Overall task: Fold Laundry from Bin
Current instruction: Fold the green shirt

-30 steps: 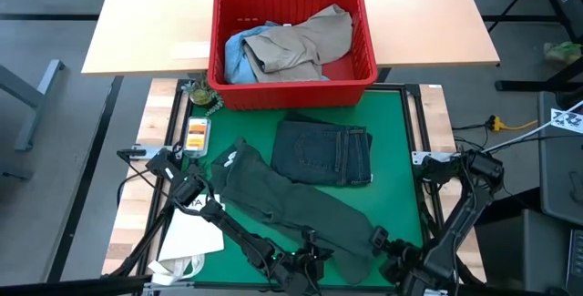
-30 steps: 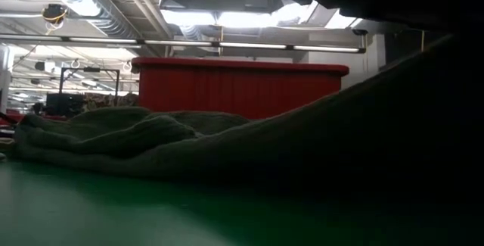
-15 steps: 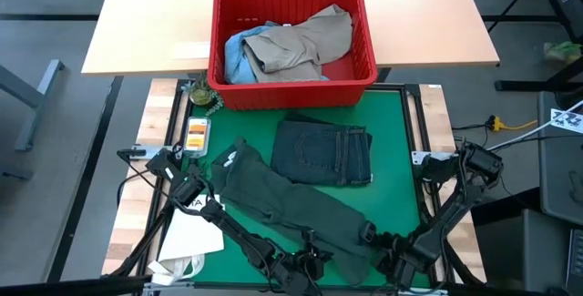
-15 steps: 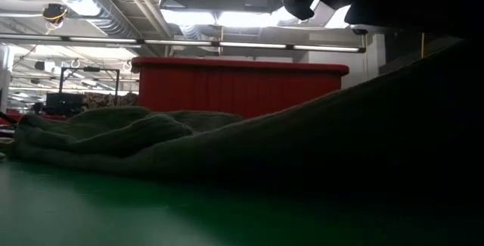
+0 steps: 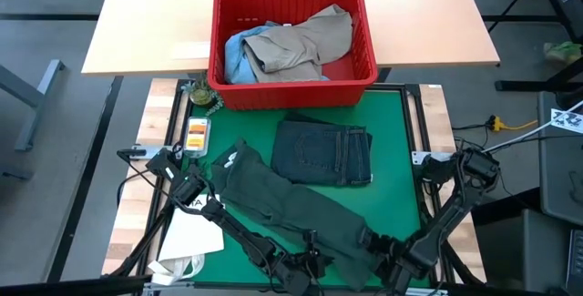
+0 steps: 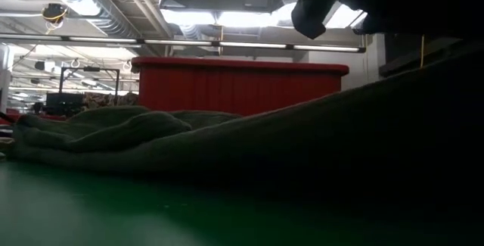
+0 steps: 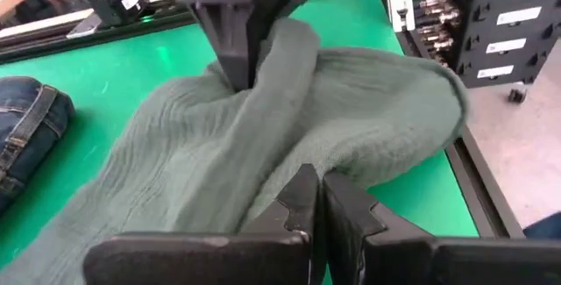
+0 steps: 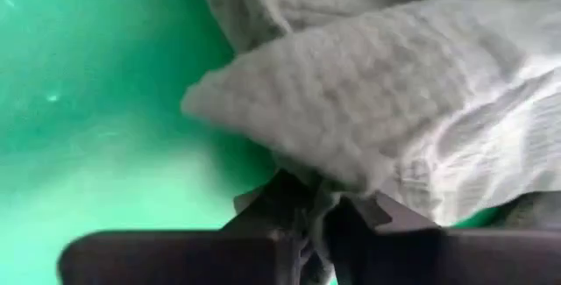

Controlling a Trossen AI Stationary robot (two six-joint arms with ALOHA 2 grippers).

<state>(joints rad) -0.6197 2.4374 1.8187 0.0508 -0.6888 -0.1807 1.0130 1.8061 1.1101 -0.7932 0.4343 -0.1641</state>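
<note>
A bright red rectangular plastic bin [image 5: 293,46] with ribbed sides holds a khaki-tan soft garment [image 5: 305,43] and a light blue denim piece [image 5: 235,52]. Under it, a pale beige wooden table [image 5: 146,23] meets a vivid green flat mat [image 5: 396,150]. On the mat lie dark navy-grey folded denim trousers [image 5: 324,153] and a dark green crinkle-textured shirt [image 5: 284,205], which shows as muted grey-green with a fine waffle pattern in the wrist views. A white paper bag [image 5: 187,239] lies on the mat's front left corner. Both arms are black; the left pincer [image 7: 317,199] and right pincer [image 8: 317,212] are black too.
</note>
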